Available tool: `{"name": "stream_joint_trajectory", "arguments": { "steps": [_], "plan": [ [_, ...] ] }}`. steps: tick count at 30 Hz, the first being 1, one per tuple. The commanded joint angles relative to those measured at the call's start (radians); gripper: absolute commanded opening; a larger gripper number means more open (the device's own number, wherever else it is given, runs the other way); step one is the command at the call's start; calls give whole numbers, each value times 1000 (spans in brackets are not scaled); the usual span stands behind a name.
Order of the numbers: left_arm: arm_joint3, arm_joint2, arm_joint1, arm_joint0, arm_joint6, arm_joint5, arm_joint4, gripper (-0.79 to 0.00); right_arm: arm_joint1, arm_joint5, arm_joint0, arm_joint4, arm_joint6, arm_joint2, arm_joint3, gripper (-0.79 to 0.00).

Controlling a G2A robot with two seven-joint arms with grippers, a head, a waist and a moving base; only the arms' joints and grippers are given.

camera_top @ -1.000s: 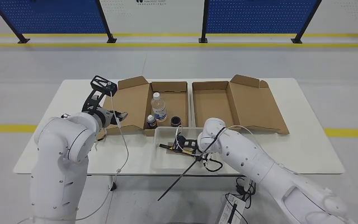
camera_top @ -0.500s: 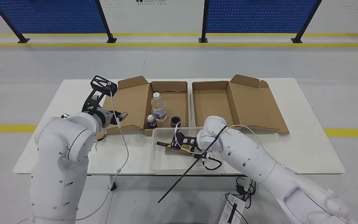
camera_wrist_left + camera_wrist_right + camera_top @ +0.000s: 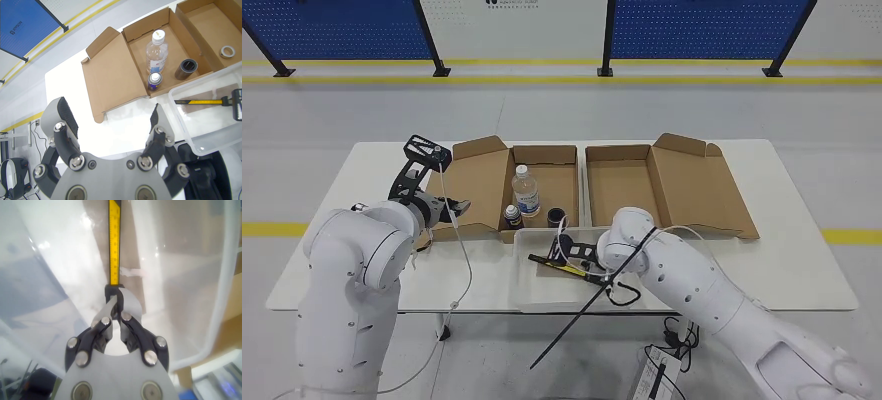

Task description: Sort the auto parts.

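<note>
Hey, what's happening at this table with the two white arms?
The right gripper is shut on a yellow-and-black measuring caliper inside the clear plastic bin. The left gripper hangs open above the white table, near an open brown cardboard box holding a clear plastic bottle, a small spray can and a black cylinder.

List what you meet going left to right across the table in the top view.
Left gripper → small can → water bottle → black cylinder → right cardboard box. The yellow ruler and clear bin span several of these, so they are left out.
</note>
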Motion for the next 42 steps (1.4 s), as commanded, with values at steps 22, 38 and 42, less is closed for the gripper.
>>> {"name": "stream_joint_trajectory", "arguments": {
  "steps": [22, 38, 42],
  "plan": [
    [0, 0, 0, 0, 0, 0, 0, 0, -18, 14, 3, -6, 0, -30, 63, -425],
    [0, 0, 0, 0, 0, 0, 0, 0, -49, -12, 29, 3, -33, -67, 151, -471],
    [0, 0, 0, 0, 0, 0, 0, 0, -56, -15, 36, 4, -38, -74, 165, -585]
  ]
}}
